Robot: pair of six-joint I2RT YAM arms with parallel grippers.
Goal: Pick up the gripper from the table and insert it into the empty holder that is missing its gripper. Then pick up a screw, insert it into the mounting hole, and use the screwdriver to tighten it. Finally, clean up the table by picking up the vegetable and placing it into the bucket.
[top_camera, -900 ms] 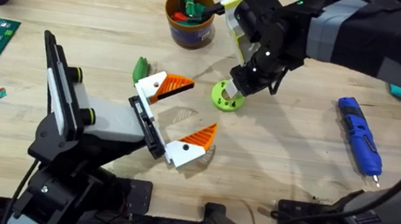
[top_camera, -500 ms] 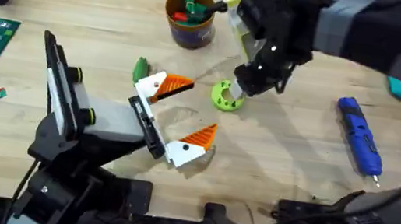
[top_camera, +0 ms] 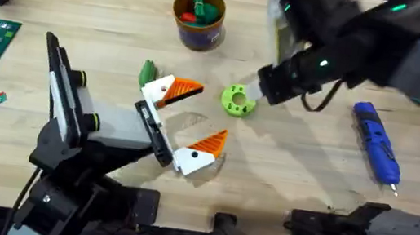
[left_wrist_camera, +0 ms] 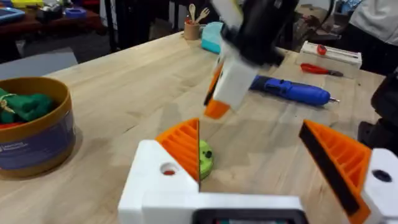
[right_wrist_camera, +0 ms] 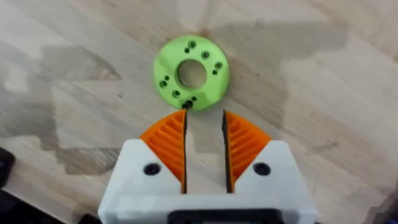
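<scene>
Dark-green vegetable (top_camera: pixel 147 71) just beside left gripper (top_camera: pixel 197 119)

Both arms were black, jointed links. The left gripper (top_camera: pixel 189 122) had white finger bodies with orange ribbed pads (left_wrist_camera: pixel 184 144), a round screw hole in each white body, and yellow-green rings on the joint behind it. The right gripper (right_wrist_camera: pixel 204 148) had the same build, with green lights glowing on its arm.
</scene>
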